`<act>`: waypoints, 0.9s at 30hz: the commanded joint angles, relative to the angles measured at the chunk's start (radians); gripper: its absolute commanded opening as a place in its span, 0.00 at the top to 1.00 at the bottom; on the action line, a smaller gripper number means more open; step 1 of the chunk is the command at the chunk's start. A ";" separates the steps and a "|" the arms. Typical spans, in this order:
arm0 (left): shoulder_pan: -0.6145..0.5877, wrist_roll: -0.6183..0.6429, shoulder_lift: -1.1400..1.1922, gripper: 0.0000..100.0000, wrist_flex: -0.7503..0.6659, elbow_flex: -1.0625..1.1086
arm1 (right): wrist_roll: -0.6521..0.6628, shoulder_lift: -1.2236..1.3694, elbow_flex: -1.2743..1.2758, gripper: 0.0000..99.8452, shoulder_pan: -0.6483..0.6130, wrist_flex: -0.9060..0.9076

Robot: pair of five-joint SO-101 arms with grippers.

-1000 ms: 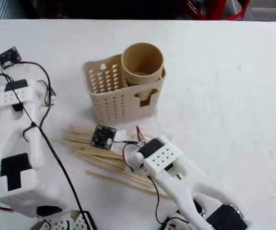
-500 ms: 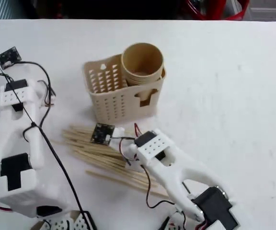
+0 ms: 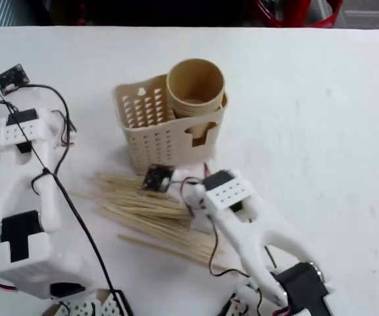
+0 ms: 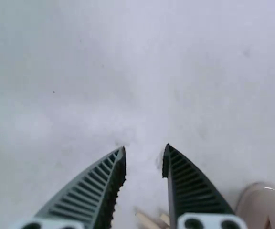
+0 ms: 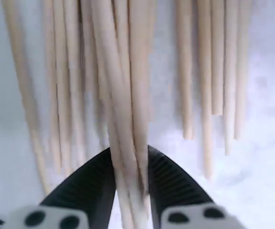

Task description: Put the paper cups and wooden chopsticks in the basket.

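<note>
At the 9 o'clock side of the tabletop (image 3: 321,99) lies the left arm (image 3: 22,178), stretched toward 12 o'clock. Its own camera shows the left hand (image 4: 144,148) with the two fingers spread a little. There is nothing between them, only bare white surface below.

Toward the middle, the basket (image 3: 163,141) stands upright, a bit to the 12 o'clock side of the centre. The paper cups (image 3: 195,85) are stacked one in another and sit inside it, at its 3 o'clock end, so this half of the task looks done. The 9 o'clock end of the basket is free.

At 6 o'clock from the basket, near it, the chopsticks (image 3: 137,207) lie in a loose fan on the tabletop. The right arm (image 3: 242,217) comes in from 5 o'clock and reaches over the 3 o'clock end of this pile. In its wrist camera the right hand (image 5: 129,149) is pressed together on a small bunch of sticks, while the others lie beside it, outside the grip.

The step in hand, as I judge, is picking up a bunch of chopsticks. The next move asks to lift it without dragging the neighbours, turn it more upright, carry it toward 12 o'clock and release it over the free end of the basket. The grip seems close to one end of the sticks, so the bunch may tilt or slip.
</note>
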 commanded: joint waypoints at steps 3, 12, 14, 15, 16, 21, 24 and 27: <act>-0.005 0.012 -0.024 0.85 -0.021 -0.006 | 0.097 -0.101 -0.021 0.98 0.303 0.015; -0.004 0.011 -0.024 0.85 -0.021 -0.002 | 0.040 -0.107 -0.014 0.83 0.363 0.016; -0.004 0.011 -0.024 0.85 -0.021 0.000 | 0.040 -0.107 -0.014 0.78 0.357 0.019; -0.004 0.011 -0.024 0.85 -0.021 0.002 | 0.040 -0.107 -0.014 0.78 0.354 0.021; -0.004 0.011 -0.024 0.85 -0.021 0.002 | 0.040 -0.110 -0.014 0.79 0.346 0.021; -0.004 0.011 -0.024 0.85 -0.021 0.002 | 0.041 -0.116 -0.018 0.82 0.309 0.022; -0.004 0.011 -0.024 0.85 -0.021 0.002 | 0.043 -0.116 -0.018 0.82 0.242 0.021; -0.004 0.011 -0.024 0.85 -0.021 0.000 | 0.097 -0.104 -0.020 0.82 0.163 0.018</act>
